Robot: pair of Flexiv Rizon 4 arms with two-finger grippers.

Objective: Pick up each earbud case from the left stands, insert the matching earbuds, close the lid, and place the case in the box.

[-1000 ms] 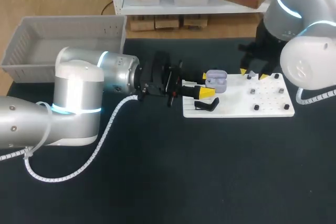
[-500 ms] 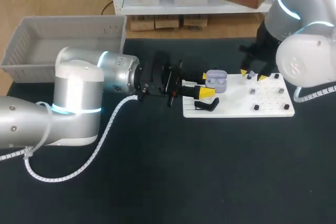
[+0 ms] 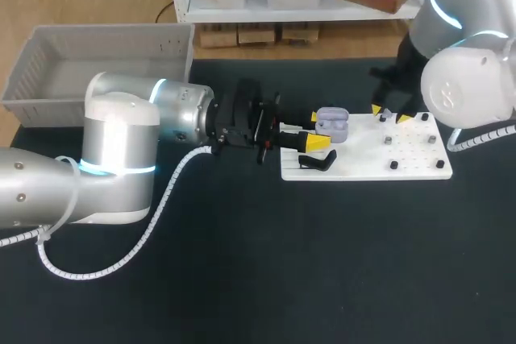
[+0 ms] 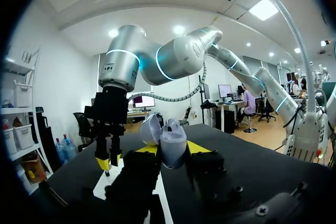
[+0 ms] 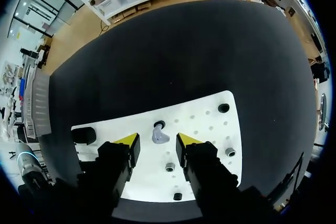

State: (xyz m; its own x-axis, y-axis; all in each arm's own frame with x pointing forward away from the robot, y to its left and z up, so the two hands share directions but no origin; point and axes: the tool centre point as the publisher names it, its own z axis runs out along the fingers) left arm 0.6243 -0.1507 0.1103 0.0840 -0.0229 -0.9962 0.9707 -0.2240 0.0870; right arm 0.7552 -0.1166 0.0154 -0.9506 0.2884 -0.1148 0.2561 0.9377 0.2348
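Status: our left gripper (image 3: 318,129) is clamped on the lavender earbud case (image 3: 332,125), one yellow tip on each side. The lid is open. The case sits over the left end of the white board (image 3: 363,168), just beside the black stand (image 3: 320,162).

Our right gripper (image 3: 389,113) is over the far edge of the board with its jaws apart. They straddle a lavender earbud (image 5: 159,136) parked on a peg, and neither tip touches it. Grey box (image 3: 48,70) is well off to the left.

Risks as we see them:
- The earbud is small and rounded. If the fingers close off-centre, one tip hits first and flicks it off the peg onto the board or table.
- A pinch too high up could let it rotate in the grip. Then it won't line up with its socket in the case.
- The case is held by its sides only, so pushing the bud in hard could slide or tilt it between the tips.
- The two grippers work close together over the board, and a sloppy approach path means finger-to-finger contact.
- If the bud seats badly the lid won't shut, and forcing it could pop the case loose.
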